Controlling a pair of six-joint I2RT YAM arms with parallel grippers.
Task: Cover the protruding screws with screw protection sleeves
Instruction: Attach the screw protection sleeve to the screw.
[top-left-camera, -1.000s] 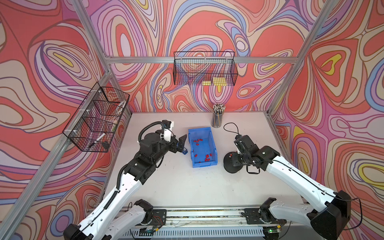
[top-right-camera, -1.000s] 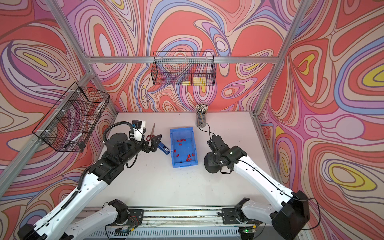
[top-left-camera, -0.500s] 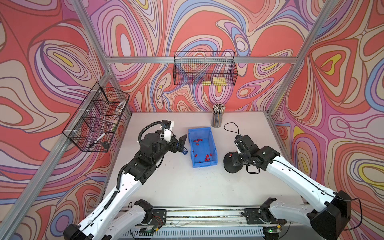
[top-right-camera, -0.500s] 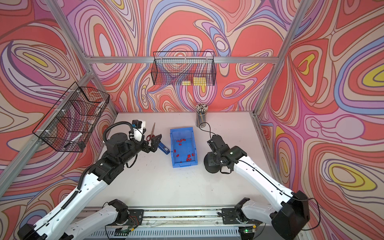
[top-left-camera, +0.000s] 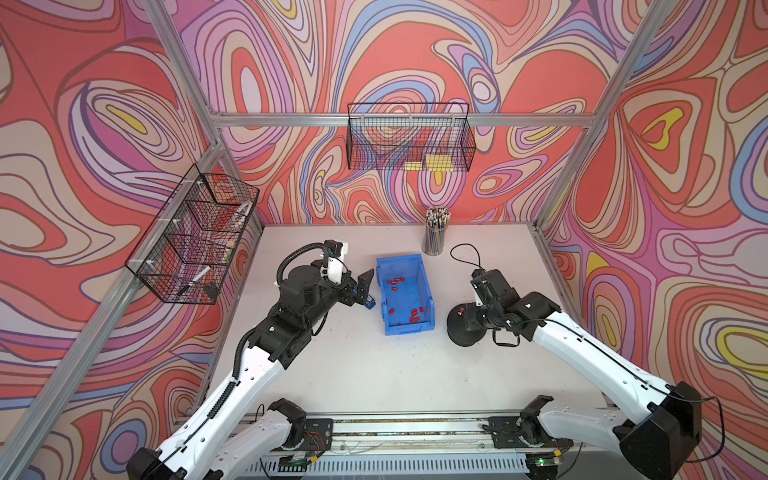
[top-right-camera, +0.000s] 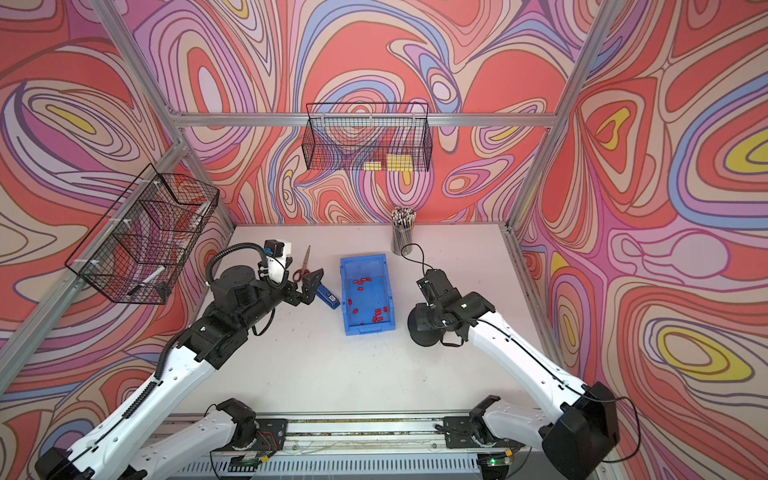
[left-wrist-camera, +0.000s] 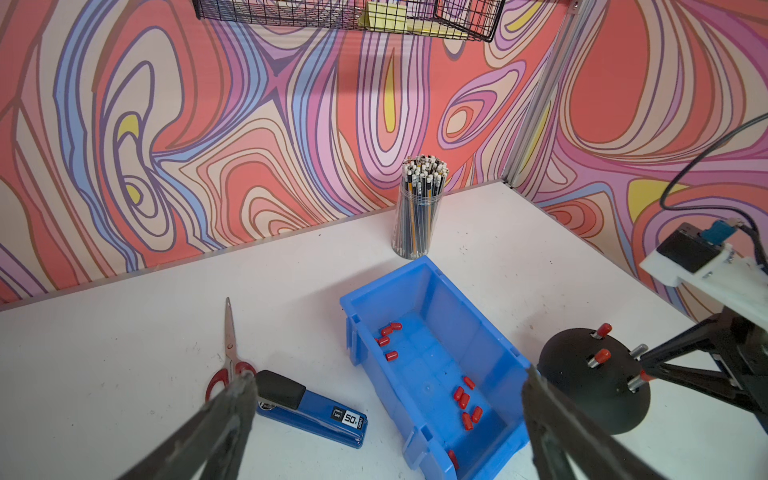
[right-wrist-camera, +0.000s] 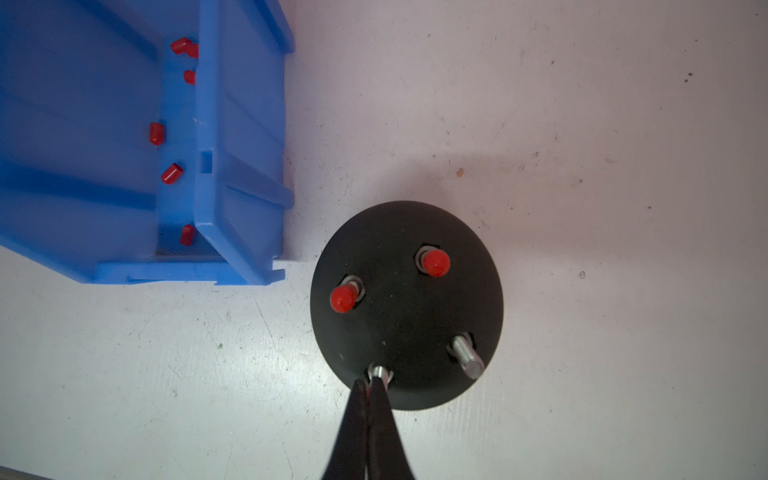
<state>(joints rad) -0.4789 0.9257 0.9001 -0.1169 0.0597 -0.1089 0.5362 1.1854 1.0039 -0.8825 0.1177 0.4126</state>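
The black domed base (right-wrist-camera: 407, 307) stands right of the blue bin (right-wrist-camera: 241, 137). Two of its protruding screws wear red screw protection sleeves (right-wrist-camera: 435, 262). One stud (right-wrist-camera: 467, 359) is bare. My right gripper (right-wrist-camera: 368, 384) is shut on a red sleeve, of which only a sliver shows, directly above the last stud (right-wrist-camera: 377, 371). In the left wrist view that sleeve (left-wrist-camera: 643, 376) sits at the stud's top. Several loose sleeves (left-wrist-camera: 463, 399) lie in the bin (top-left-camera: 428, 286). My left gripper (top-left-camera: 362, 289) hangs open and empty left of the bin, above a stapler.
A blue stapler (left-wrist-camera: 316, 409) and red-handled scissors (left-wrist-camera: 228, 345) lie left of the bin. A clear cup of pencils (top-left-camera: 436, 232) stands at the back. Wire baskets hang on the back wall (top-left-camera: 409, 141) and the left wall (top-left-camera: 195, 245).
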